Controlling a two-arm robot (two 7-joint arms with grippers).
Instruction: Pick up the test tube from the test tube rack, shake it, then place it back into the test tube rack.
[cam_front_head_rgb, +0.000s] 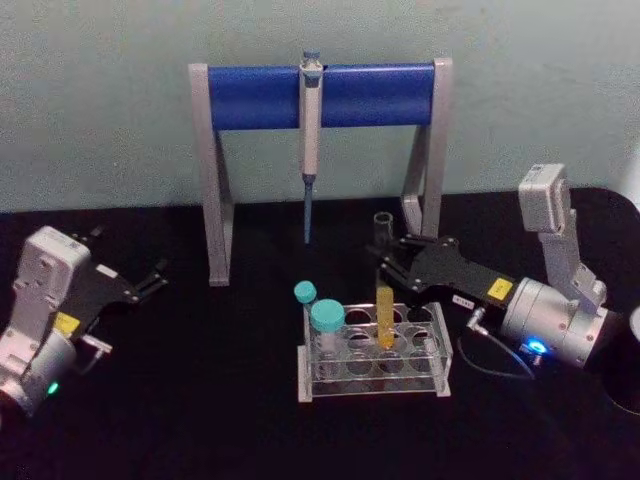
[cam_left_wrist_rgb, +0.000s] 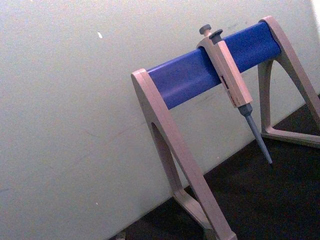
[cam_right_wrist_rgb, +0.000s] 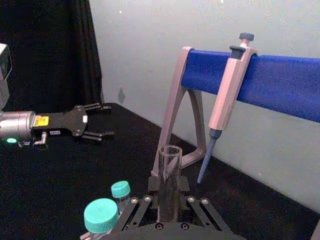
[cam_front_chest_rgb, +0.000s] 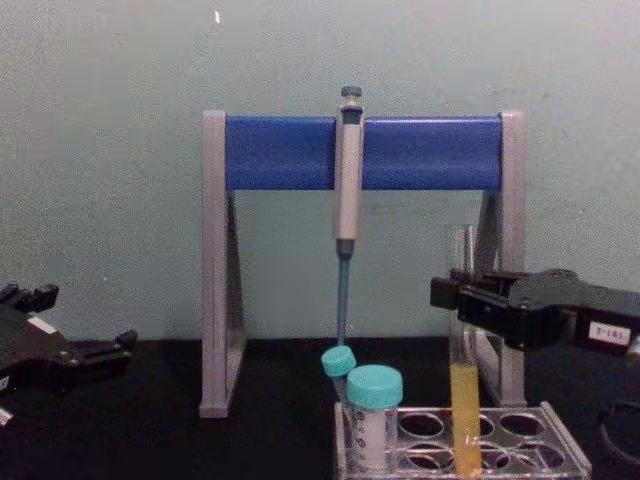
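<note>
Test tube (cam_front_head_rgb: 385, 305) is seen held upright at a front-row hole of the test tube rack (cam_front_head_rgb: 372, 390), with yellow-orange liquid in its lower part. The glass is clamped above the liquid by the jaws of the right gripper (cam_front_head_rgb: 386, 260), which is extended in from the right side. The rounded bottom appears to sit inside the hole, though whether it rests on the rack floor or is slightly raised cannot be told. Two teal-capped tubes (cam_front_head_rgb: 326, 318) are held in holes at the rack's left end. The left gripper (cam_front_head_rgb: 153, 278) is parked low at the left of the black table (cam_front_head_rgb: 200, 400), well apart from the rack, its jaws spread apart. Behind the rack is set the pipette stand (cam_front_head_rgb: 260, 97), with a pipette (cam_front_head_rgb: 311, 120) hung from its blue bar.
</note>
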